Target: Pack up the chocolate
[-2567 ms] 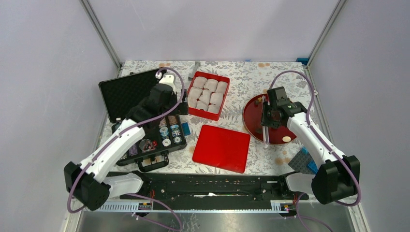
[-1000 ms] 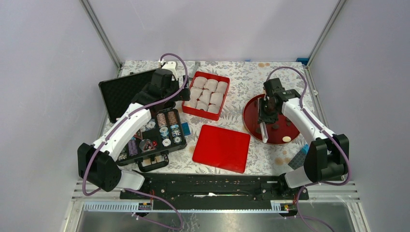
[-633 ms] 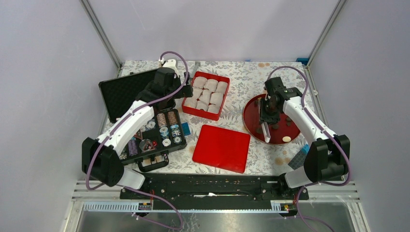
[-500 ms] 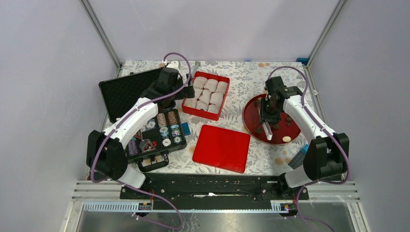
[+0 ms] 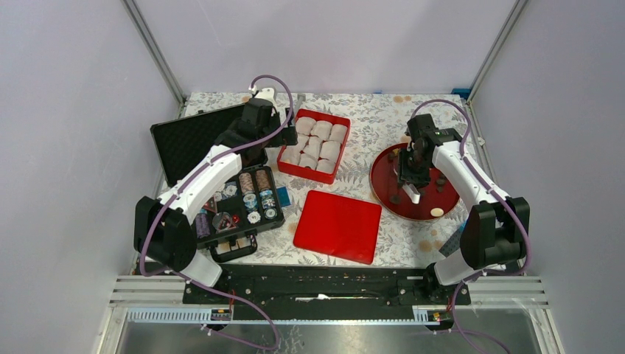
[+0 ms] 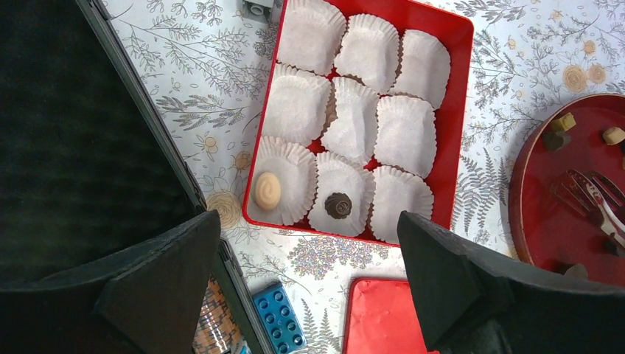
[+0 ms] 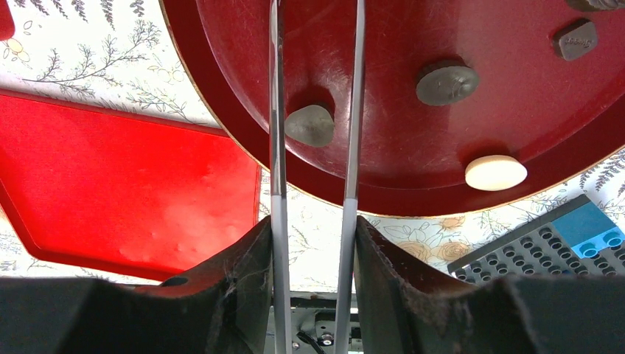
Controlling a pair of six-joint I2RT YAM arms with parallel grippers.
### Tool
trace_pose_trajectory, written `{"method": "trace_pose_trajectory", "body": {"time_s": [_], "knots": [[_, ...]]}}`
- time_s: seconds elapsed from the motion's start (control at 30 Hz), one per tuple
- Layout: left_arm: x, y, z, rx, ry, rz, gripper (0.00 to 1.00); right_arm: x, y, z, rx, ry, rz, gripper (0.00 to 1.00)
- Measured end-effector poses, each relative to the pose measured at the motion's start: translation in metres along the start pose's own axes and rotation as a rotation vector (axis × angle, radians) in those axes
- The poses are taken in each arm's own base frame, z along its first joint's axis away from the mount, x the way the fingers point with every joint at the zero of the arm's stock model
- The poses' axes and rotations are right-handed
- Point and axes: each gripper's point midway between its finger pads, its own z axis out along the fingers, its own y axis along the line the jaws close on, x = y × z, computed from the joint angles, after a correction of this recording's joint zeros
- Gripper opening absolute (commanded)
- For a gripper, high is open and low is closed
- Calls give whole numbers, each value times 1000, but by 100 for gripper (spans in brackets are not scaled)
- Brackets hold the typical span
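Observation:
A red box (image 6: 463, 110) holds several white pleated paper cups. A pale tan chocolate (image 6: 267, 188) and a dark brown chocolate (image 6: 339, 204) sit in its two near left cups. More chocolates lie on the round dark red plate (image 5: 377, 184): a grey-brown lump (image 7: 310, 124), a round brown one (image 7: 446, 83), a pale one (image 7: 495, 172). My left gripper (image 6: 309, 243) is open and empty, hovering by the box's near left corner. My right gripper (image 7: 313, 221) is shut on metal tongs (image 7: 274, 110) above the plate. The grey-brown lump shows between the blades; the tong tips are out of view.
A flat red lid (image 5: 337, 226) lies between box and arm bases. An open black case (image 5: 228, 206) with striped chips stands left. A small blue brick (image 6: 276, 324) lies by the case. A grey studded plate (image 7: 531, 243) lies near the red plate's right edge.
My left gripper has moved back and right, up to the red box. My right gripper has moved slightly back over the plate, and the tongs look shorter from above.

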Motion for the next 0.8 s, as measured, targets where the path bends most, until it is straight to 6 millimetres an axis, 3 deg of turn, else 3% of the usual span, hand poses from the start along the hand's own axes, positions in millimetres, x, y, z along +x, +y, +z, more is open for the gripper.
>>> {"method": "trace_pose_trajectory", "body": {"time_s": [0.57,0.8], "knots": [[3,7,-1,-25,15,20,99,-12,3,-2,-6,-22,4,52],[-5,6,-3,-20,-3,19,99,-17,5,4,-5,-15,20,52]]}}
